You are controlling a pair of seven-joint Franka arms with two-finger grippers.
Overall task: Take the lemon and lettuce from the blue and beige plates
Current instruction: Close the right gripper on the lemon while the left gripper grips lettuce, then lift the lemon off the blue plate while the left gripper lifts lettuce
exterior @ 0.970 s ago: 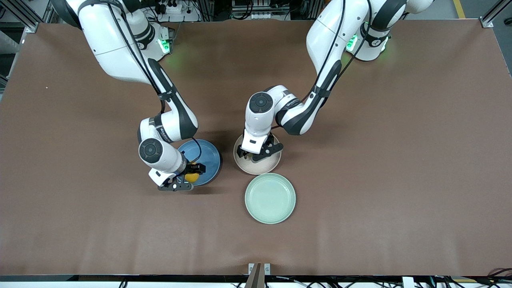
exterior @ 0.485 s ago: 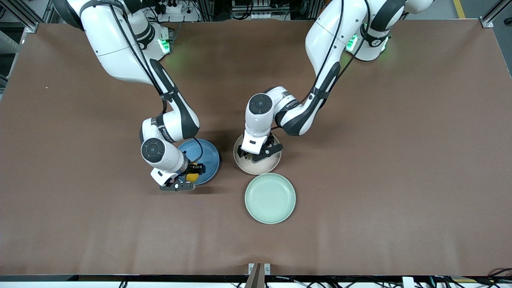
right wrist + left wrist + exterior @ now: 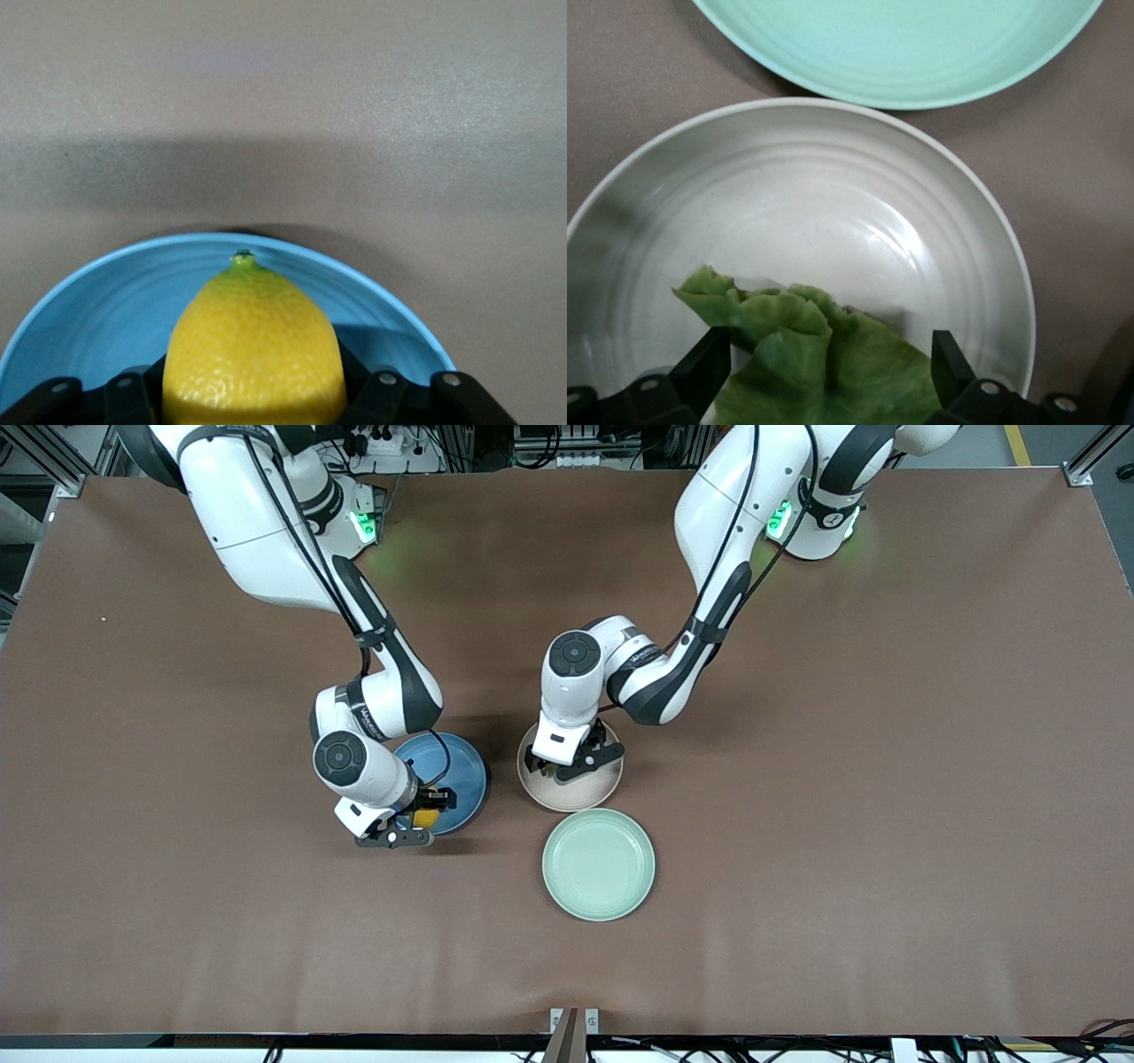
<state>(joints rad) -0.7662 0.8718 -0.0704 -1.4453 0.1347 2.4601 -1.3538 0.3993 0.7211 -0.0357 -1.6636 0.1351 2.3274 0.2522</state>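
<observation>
a brown table [image 3: 886,779] fills the scene; metal framing [image 3: 53,460] and cables [image 3: 567,447] edge it.

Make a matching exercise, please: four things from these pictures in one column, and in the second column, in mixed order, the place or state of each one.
Things:
1. lemon
2. lettuce
3. mint-green plate
4. blue plate

Places or states:
A. holds nothing, nearest to the front camera of the three plates
B. lies on the beige plate, between the open fingers of the left gripper
C. toward the right arm's end of the table, under the lemon
D. yellow, squeezed on both sides by the right gripper

Pairs: 1-D, 2-B, 3-A, 4-C
</observation>
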